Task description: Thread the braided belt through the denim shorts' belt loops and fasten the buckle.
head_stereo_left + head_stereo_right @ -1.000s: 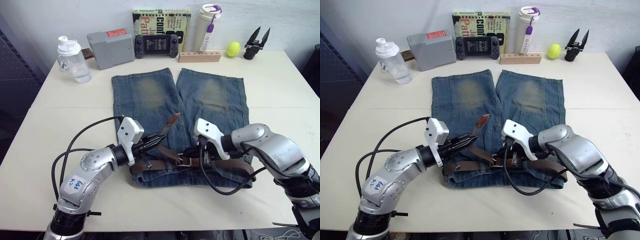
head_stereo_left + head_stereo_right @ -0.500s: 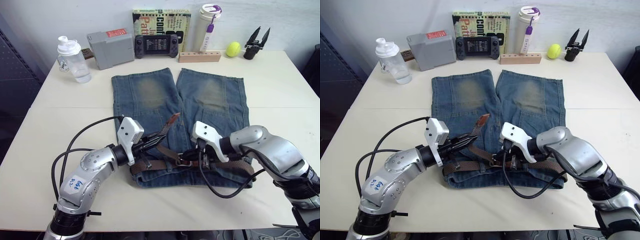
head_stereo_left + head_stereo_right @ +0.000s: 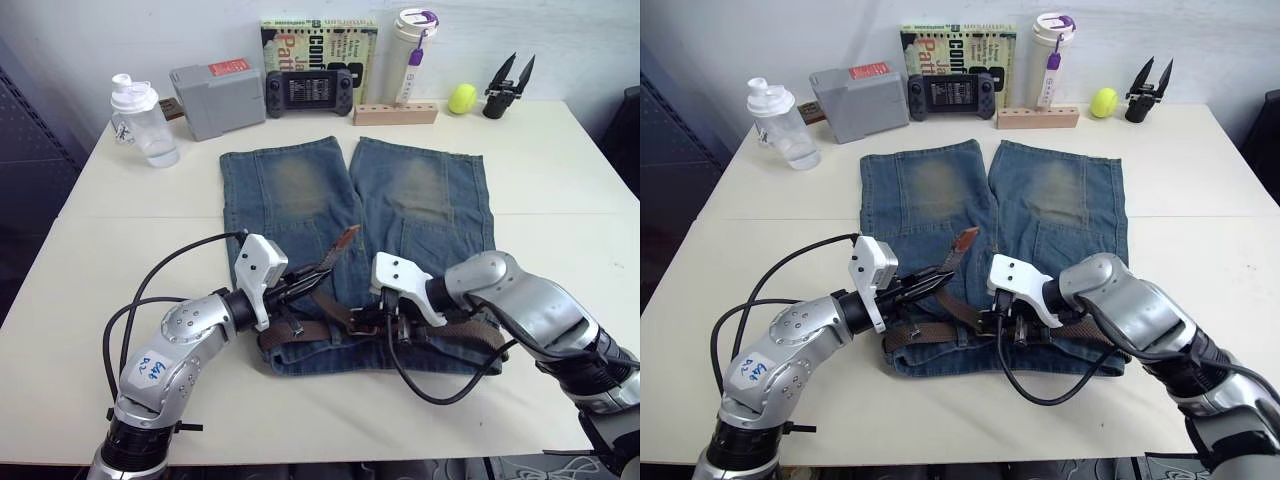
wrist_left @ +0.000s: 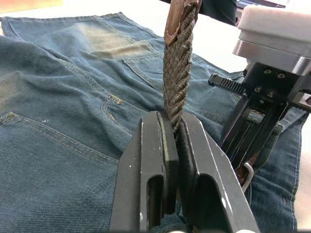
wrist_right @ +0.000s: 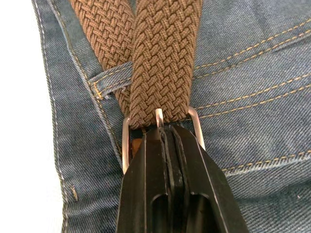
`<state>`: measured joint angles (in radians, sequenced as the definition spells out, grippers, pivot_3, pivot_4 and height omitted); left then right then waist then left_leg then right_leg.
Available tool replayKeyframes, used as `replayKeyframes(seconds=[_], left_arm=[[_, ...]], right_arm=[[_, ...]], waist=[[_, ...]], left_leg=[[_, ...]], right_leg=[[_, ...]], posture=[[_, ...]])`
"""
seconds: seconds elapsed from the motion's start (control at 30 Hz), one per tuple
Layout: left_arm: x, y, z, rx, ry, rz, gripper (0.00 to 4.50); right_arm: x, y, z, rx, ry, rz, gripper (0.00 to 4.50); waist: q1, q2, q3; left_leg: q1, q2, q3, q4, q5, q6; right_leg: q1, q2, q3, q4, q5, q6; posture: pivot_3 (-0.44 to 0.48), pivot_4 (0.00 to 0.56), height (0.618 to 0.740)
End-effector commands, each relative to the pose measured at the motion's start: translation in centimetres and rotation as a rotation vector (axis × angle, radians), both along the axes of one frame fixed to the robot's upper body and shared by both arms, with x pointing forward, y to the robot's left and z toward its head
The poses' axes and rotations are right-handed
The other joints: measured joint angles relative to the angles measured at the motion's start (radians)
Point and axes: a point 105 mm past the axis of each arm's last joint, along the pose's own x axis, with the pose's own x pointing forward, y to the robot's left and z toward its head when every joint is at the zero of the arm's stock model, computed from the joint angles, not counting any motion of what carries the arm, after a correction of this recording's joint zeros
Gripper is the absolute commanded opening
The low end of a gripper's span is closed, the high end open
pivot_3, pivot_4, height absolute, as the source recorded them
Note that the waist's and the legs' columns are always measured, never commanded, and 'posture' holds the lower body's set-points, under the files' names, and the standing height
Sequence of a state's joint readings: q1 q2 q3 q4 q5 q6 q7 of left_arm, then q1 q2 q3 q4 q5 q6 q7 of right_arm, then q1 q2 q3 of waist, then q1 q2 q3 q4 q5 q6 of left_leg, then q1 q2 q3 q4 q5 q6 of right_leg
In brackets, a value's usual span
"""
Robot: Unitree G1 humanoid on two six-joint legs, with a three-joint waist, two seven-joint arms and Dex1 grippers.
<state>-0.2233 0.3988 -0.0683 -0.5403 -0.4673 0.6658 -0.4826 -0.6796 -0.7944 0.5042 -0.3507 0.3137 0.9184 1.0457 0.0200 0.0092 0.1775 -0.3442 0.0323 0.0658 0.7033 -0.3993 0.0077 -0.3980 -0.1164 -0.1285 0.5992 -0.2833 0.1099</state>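
The denim shorts (image 3: 300, 190) lie flat on the table, waistband towards me. The braided belt (image 3: 470, 335) runs along the waistband, and its free end rises up over the left leg to a leather tip (image 3: 346, 240). My left gripper (image 3: 316, 278) is shut on that raised end, a little below the tip; in the left wrist view the braid (image 4: 177, 73) stands up from between the fingers (image 4: 155, 160). My right gripper (image 3: 368, 321) is shut on the buckle (image 5: 160, 121) at mid waistband, with the braid passing through the frame. One of the belt loops (image 5: 112, 80) crosses the belt just beyond the buckle.
Along the table's far edge stand a clear bottle (image 3: 140, 120), a grey box (image 3: 215, 95), a game console (image 3: 300, 90), a book (image 3: 315, 35), a white tumbler (image 3: 415, 45), a wooden block (image 3: 395, 113), a tennis ball (image 3: 462, 97) and a black tool (image 3: 505, 88).
My right gripper has slid left along the waistband with the buckle, closer to the left gripper. The left arm has held still with the belt end.
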Motion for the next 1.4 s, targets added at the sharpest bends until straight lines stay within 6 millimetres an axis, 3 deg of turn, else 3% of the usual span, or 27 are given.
replayKeyframes(seconds=[0.03,0.33,0.67,0.87,1.13,1.4], left_arm=[[-0.6,-0.5,1.1,-0.017,-0.055,-0.021,0.00],[-0.5,-0.7,2.0,0.038,-0.114,-0.087,0.00],[2.3,-1.1,6.1,0.141,-0.273,-0.291,0.00],[3.9,-3.2,7.1,0.183,-0.346,-0.422,0.00],[3.9,-7.5,11.0,0.180,-0.495,-0.617,0.00],[4.0,-10.5,14.2,0.166,-0.623,-0.685,0.00]], right_arm=[[-0.5,-0.3,-3.3,-0.124,0.085,0.001,0.05],[-1.3,-0.4,-5.2,-0.252,0.128,0.060,0.05],[-2.4,0.4,-6.8,-0.278,0.151,0.092,0.05],[-2.9,1.1,-7.5,-0.281,0.168,0.126,0.05],[-3.3,1.7,-7.8,-0.282,0.181,0.162,0.05],[-3.9,1.7,-7.9,-0.286,0.189,0.193,0.05]], waist=[[-0.002,-0.001,-0.001],[-0.008,-0.009,-0.008],[-0.026,-0.010,-0.010],[-0.024,-0.010,-0.010],[-0.027,-0.010,-0.010],[-0.022,-0.010,-0.010]], left_leg=[[0.001,0.000,0.000,0.000,0.000,0.000],[0.008,0.001,0.000,-0.002,0.000,0.000],[0.009,0.001,0.001,-0.004,0.000,-0.001],[0.009,0.001,0.002,-0.004,0.000,-0.002],[0.009,0.002,0.004,-0.004,0.001,-0.002],[0.008,0.001,0.008,-0.003,0.001,-0.003]], right_leg=[[0.001,0.000,0.000,0.000,0.000,0.000],[0.006,0.000,0.000,0.000,0.000,-0.001],[0.006,0.001,-0.001,0.000,-0.001,-0.002],[0.006,0.001,-0.001,0.000,-0.001,-0.002],[0.005,0.002,-0.002,0.001,-0.001,-0.002],[0.005,0.002,-0.003,0.002,-0.001,-0.002]], posture=[[0.000,0.150,0.731],[0.000,0.150,0.731],[0.000,0.150,0.731],[0.000,0.150,0.731],[0.000,0.150,0.731],[0.000,0.150,0.731]])
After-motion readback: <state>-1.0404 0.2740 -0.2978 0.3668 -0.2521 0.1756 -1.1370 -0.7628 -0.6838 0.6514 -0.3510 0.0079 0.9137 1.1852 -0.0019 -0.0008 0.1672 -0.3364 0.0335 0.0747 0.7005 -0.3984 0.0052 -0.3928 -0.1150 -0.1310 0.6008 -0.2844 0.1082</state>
